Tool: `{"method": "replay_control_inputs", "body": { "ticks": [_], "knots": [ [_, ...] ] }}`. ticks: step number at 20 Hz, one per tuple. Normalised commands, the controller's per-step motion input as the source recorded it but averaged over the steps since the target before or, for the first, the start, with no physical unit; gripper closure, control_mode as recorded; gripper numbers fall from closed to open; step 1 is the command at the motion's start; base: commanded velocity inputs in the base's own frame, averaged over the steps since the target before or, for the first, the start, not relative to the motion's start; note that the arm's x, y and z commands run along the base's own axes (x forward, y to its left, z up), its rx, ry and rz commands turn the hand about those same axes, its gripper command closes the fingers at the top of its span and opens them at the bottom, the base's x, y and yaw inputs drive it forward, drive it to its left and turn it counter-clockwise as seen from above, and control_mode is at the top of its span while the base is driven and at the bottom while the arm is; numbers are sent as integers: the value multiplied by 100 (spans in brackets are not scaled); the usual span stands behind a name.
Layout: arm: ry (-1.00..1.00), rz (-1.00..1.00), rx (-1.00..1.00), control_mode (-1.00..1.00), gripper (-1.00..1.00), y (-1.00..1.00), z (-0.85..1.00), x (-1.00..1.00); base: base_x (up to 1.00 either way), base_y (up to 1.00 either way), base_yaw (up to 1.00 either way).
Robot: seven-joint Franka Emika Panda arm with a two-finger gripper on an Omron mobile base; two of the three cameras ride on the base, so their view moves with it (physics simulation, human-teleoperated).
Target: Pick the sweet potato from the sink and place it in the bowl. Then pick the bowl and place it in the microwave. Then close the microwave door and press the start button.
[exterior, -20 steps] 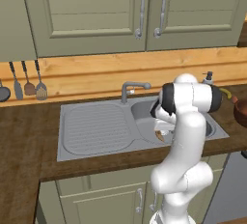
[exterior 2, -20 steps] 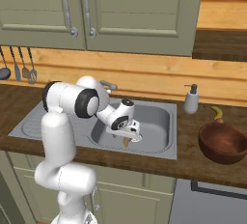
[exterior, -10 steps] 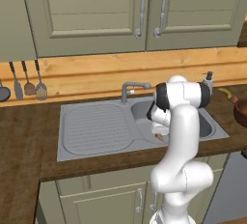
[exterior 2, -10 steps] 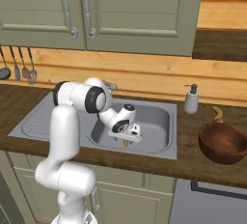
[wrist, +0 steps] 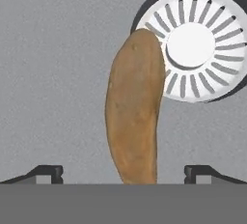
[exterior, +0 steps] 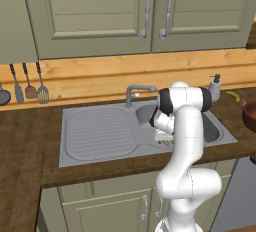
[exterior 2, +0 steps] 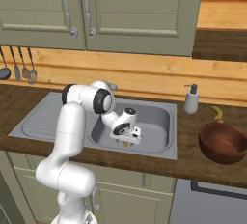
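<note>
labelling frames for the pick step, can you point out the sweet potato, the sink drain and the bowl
sweet potato [wrist: 133, 117], hand view, middle of its body
sink drain [wrist: 193, 44], hand view, white centre cap of the strainer
bowl [exterior 2: 223, 143], right base view, its dark reddish-brown outer wall

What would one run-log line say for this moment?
stage: reaching for sweet potato | fingers: open, either side of it, not gripping | potato: on sink floor beside drain | bowl: empty, on counter

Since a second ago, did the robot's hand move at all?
Yes. The gripper has sunk a bit lower into the sink, toward its front wall, with the fingers open over the sweet potato.
</note>
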Motion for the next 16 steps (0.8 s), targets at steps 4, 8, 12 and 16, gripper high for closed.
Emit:
{"method": "replay_control_inputs", "body": {
  "ticks": [4, 8, 12, 16],
  "knots": [
    [0, 0, 0, -100, -100, 0, -10, 36, 0, 0, 0],
    [0, 0, 0, -100, -100, 0, -13, 38, 0, 0, 0],
    [0, 0, 0, -100, 100, 1, -29, 18, 0, 0, 0],
    [0, 0, -5, -100, 100, 37, -38, -3, 0, 0, 0]
  ]
}}
